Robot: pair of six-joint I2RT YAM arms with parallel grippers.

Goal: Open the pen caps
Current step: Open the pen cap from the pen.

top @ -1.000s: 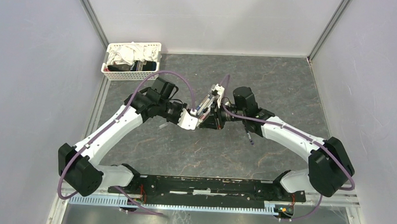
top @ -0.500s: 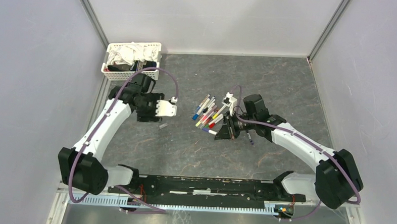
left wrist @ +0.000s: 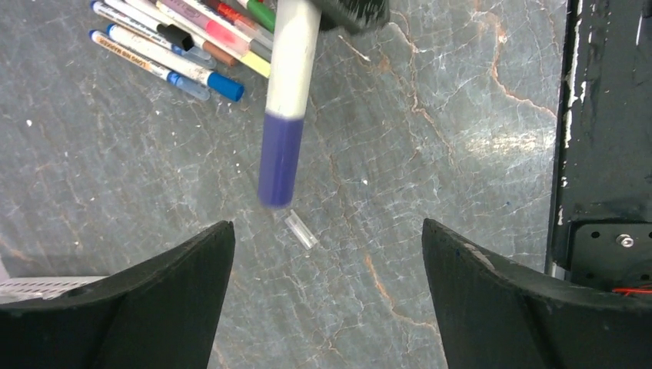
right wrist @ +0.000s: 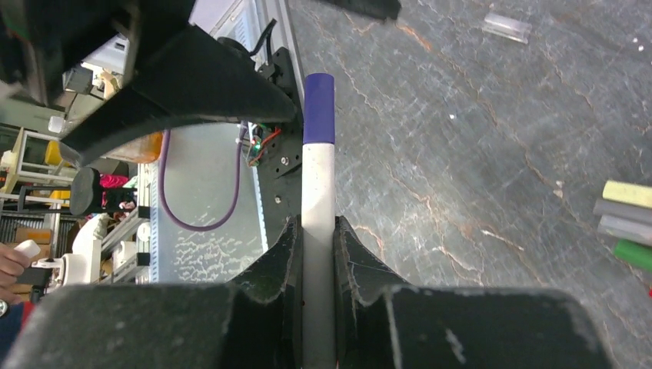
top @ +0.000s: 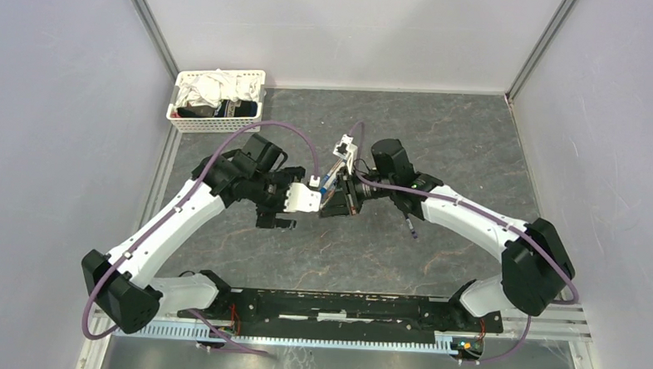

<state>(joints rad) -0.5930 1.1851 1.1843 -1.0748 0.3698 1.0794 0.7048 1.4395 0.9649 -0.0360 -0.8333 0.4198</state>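
My right gripper [right wrist: 317, 238] is shut on a pen's white barrel [right wrist: 317, 184], whose purple cap [right wrist: 318, 108] sticks out beyond the fingers. In the left wrist view that capped end [left wrist: 280, 157] hangs above the table, just ahead of my left gripper [left wrist: 327, 254]. The left jaws stand wide open with nothing between them. From above, the left gripper [top: 282, 216] and right gripper [top: 332, 203] meet at mid-table. A bunch of pens [left wrist: 184, 38] lies on the table behind, largely hidden from above. A small clear cap [left wrist: 301, 231] lies on the table under the left gripper.
A white slatted basket [top: 219, 101] of cloths stands at the back left corner. One dark pen [top: 410, 228] lies alone right of the right arm. Grey walls close in the table on three sides, and the black base rail [top: 343, 306] runs along the near edge.
The left gripper has opened wide. Both arms drew apart half a second ago, uncovering the bunch of pens, and have come back together at mid-table. The right gripper stays shut on the pen.
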